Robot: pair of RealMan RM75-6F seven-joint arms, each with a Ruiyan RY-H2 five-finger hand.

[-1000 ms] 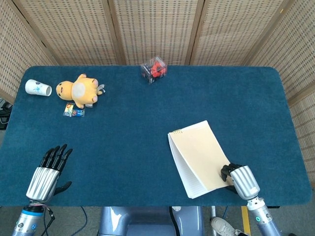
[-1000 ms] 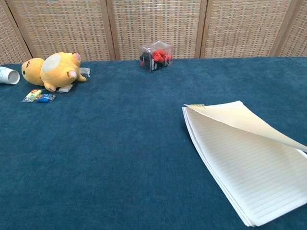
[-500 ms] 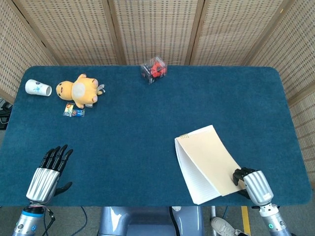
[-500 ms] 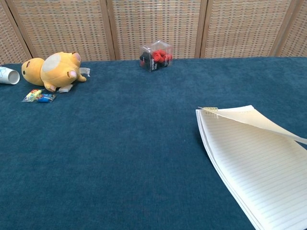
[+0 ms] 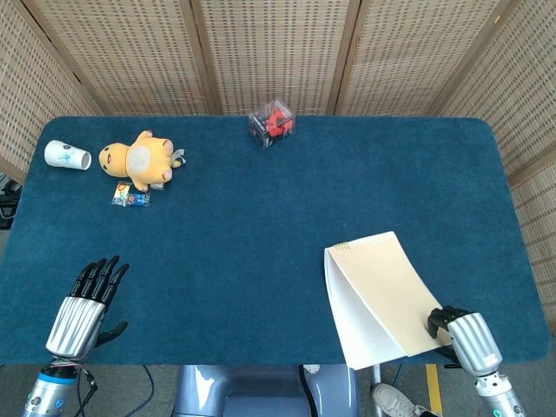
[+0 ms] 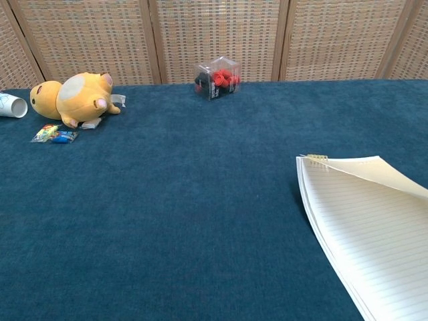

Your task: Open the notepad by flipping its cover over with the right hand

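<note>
Head view | right hand (image 5: 453, 327) pinches the notepad (image 5: 380, 295) cover's near corner at the table's (image 5: 261, 217) front right, dragging the notepad right and toward the front edge | left hand (image 5: 87, 300) rests idle, fingers straight, holding nothing

A yellow plush toy (image 5: 139, 160) is lying on the blue desk (image 5: 243, 234), far to the left. A white paper cup (image 5: 68, 155) is lying on its side just beside the toy. A small colorful packet (image 5: 130, 198) is sitting right in front of the toy. A clear box with red things inside (image 5: 271, 122) is sitting at the back edge. Woven screens (image 5: 269, 52) are standing behind the desk.
</note>
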